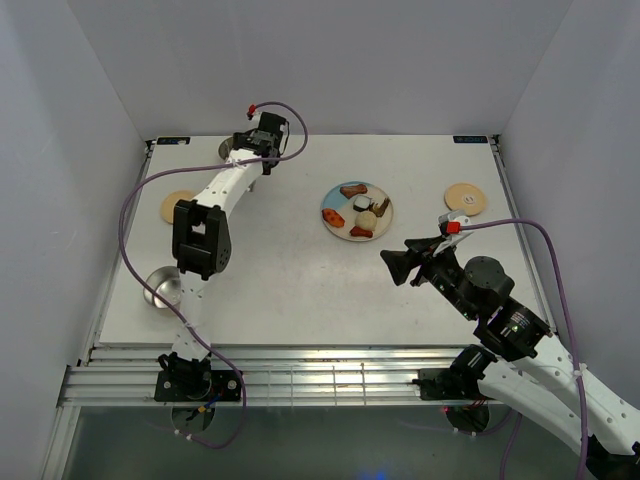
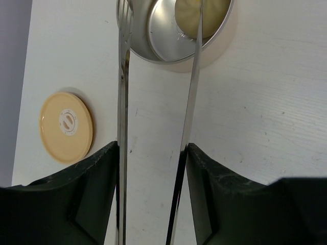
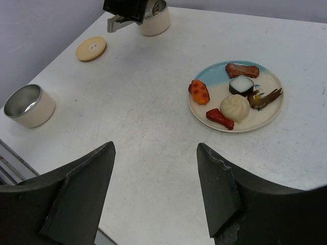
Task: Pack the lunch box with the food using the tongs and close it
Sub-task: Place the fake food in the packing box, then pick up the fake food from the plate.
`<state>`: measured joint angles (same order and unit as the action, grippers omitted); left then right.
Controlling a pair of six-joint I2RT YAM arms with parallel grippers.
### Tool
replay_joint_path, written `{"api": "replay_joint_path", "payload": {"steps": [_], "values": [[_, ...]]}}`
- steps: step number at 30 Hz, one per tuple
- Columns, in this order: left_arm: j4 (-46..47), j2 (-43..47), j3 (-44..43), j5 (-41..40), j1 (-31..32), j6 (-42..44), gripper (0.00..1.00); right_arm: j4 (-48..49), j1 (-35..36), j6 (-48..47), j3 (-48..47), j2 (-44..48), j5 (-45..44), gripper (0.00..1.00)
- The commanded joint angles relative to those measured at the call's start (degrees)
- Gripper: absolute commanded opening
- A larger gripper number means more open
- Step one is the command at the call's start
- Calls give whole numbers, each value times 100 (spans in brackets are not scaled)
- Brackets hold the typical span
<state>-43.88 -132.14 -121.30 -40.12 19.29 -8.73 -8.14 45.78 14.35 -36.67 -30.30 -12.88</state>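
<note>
Steel tongs (image 2: 122, 102) are clamped between the fingers of the left gripper (image 2: 152, 148), which press on both thin arms. The tong tips stand apart over an open shiny tin (image 2: 163, 35) at the far-left of the table (image 1: 300, 290), and a pale yellow piece (image 2: 214, 10) lies inside it. A wooden lid (image 2: 66, 127) lies flat near that tin. A second tin (image 3: 29, 105) stands uncovered by the near-left edge, and a second lid (image 1: 465, 196) lies far right. The right gripper (image 3: 156, 148) hovers wide open and empty, near the cream-and-blue plate (image 3: 217, 76). The plate carries a white bun (image 3: 234, 107), an orange piece (image 3: 199, 92) and several brown bits.
</note>
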Motion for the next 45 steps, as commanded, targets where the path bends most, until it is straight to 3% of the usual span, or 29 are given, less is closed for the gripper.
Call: {"api": "replay_joint_path", "payload": {"steps": [1,11,22,29,45], "values": [[72,986,18,-57,197,38,63,155,19,-81,1,33,23,71],[-15,1813,114,-41,892,126,63,164,10,-73,1,7,5,71],[326,2719,2055,724,2016,-823,61,120,19,-73,10,183,-126,71],[810,3220,2882,716,2360,-1060,56,146,10,-73,19,253,-162,71],[907,3862,3472,1014,3160,-1175,51,137,10,-81,37,341,-302,71]]}}
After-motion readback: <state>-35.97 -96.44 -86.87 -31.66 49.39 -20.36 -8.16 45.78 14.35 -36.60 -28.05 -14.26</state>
